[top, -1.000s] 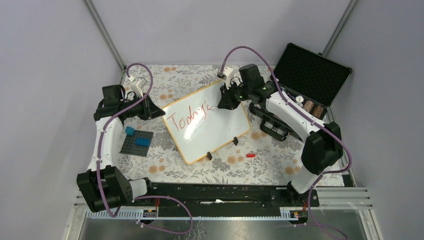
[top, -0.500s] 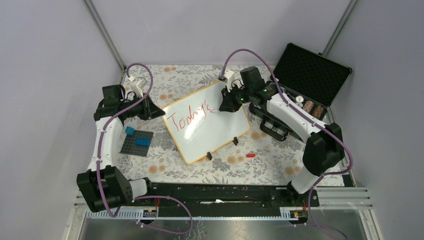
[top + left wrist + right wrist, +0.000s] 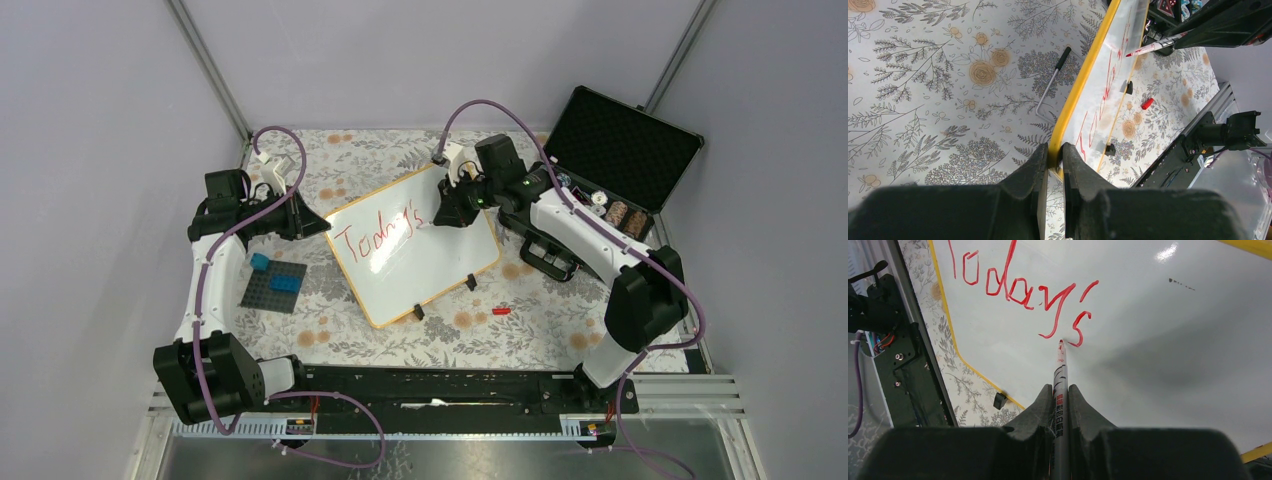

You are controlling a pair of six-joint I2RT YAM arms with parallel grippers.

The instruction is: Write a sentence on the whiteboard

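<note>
The whiteboard [image 3: 440, 262] lies tilted on the table, white with an orange-yellow rim. The sentence [image 3: 380, 235] on it reads "Today's" in red. My right gripper [image 3: 447, 212] is shut on a silver red marker [image 3: 1060, 382]. The marker's tip [image 3: 1061, 342] touches the board just below the "s" of the sentence [image 3: 1013, 287]. My left gripper [image 3: 318, 226] is shut on the board's rim [image 3: 1083, 80] at its left corner, one finger [image 3: 1034, 167] on each side. The marker also shows far off in the left wrist view [image 3: 1153, 47].
An open black foam-lined case [image 3: 620, 150] stands at the back right with its black handle at the front. A red cap [image 3: 501, 311] lies right of the board. A grey baseplate [image 3: 262, 295] with blue bricks lies at the left. A thin metal tool [image 3: 1053, 75] lies beside the rim.
The "s" after the apostrophe has been drawn. My right gripper has shifted a little toward the front with the marker. The left arm has not moved.
</note>
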